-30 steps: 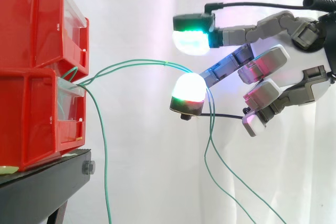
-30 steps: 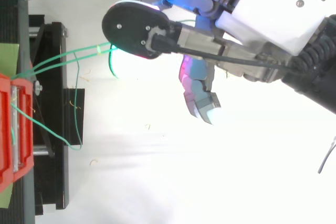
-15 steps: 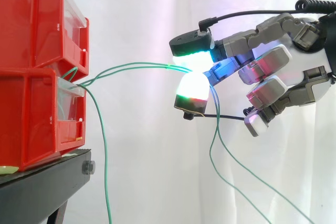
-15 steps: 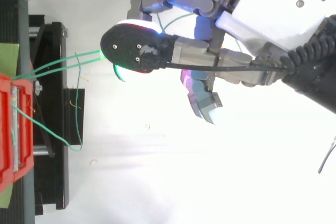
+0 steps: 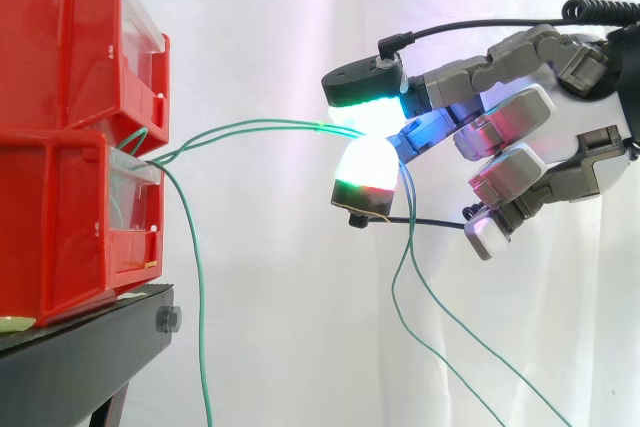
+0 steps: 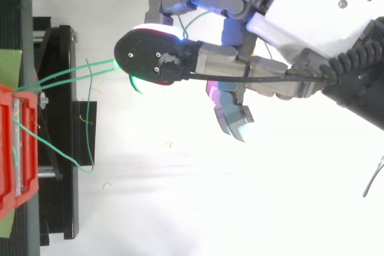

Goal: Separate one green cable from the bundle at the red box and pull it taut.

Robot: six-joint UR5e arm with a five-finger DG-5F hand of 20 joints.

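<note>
Bins first: two red ones are stacked, the upper red bin (image 5: 60, 37) sitting directly on the lower red bin (image 5: 50, 227), and one black stand (image 5: 90, 357) lies under the lower red bin. Three green strands come out of the lower red bin's open front. Two green cables (image 5: 260, 124) run side by side, nearly level, away from the lower red bin to the hand (image 6: 288, 16), which is off to the side of the lower red bin, well apart from it and at about the height of its top edge. The hand is closed in a pinch: two glowing pads (image 5: 368, 165) press together on both green cables, and the other fingers are loosely curled behind them. Beyond the pinch, on the side away from the lower red bin, both cables drop in slack curves. The third green cable (image 5: 200, 297) hangs loose just beside the lower red bin's front, down past the stand. One white curtain (image 5: 270, 27) hangs behind the lower red bin
</note>
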